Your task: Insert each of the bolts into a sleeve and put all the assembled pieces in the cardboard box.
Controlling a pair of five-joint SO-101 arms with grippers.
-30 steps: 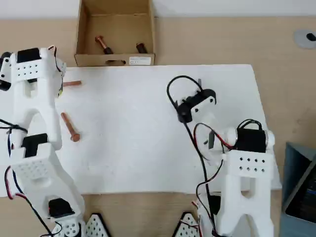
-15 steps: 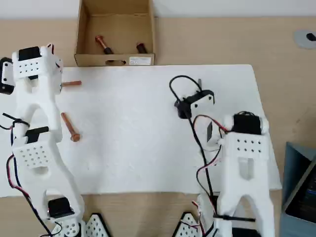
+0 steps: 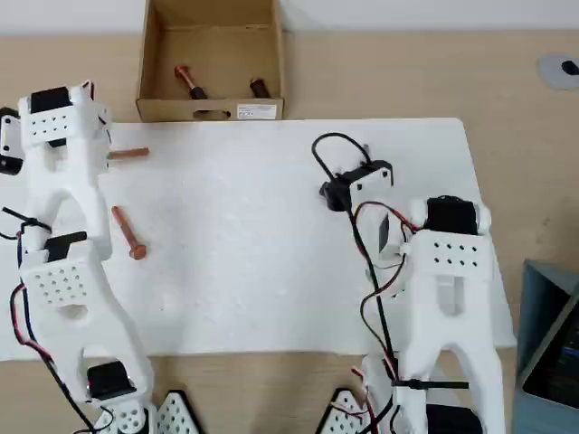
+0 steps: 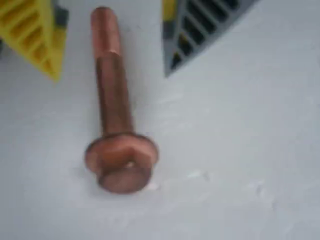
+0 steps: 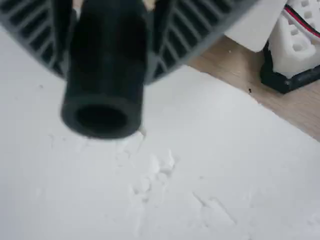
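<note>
A copper bolt (image 4: pixel 117 125) lies flat on the white foam mat (image 3: pixel 253 262). My left gripper (image 4: pixel 110 74) is open, its yellow and grey fingertips either side of the shaft's far end without touching it. In the high view this bolt (image 3: pixel 129 154) sticks out from under the left arm (image 3: pixel 63 136), and a second bolt (image 3: pixel 128 233) lies just nearer. My right gripper (image 5: pixel 110 20) is shut on a black sleeve (image 5: pixel 102 85), held low over the mat with its bore open. From above, the sleeve (image 3: pixel 333 193) is at mid-right. The cardboard box (image 3: pixel 208 110) holds two assembled pieces (image 3: pixel 190 81) (image 3: pixel 259 88).
The box stands just beyond the mat's far edge, left of centre. A blue-grey bin (image 3: pixel 547 334) sits at the right border, and a grey disc (image 3: pixel 559 70) at the far right. Wires loop around the right arm (image 3: pixel 443 271).
The right arm has shifted, carrying the sleeve a little farther from its base toward the box side. The left arm has edged slightly to the left. Both loose bolts lie where they were.
</note>
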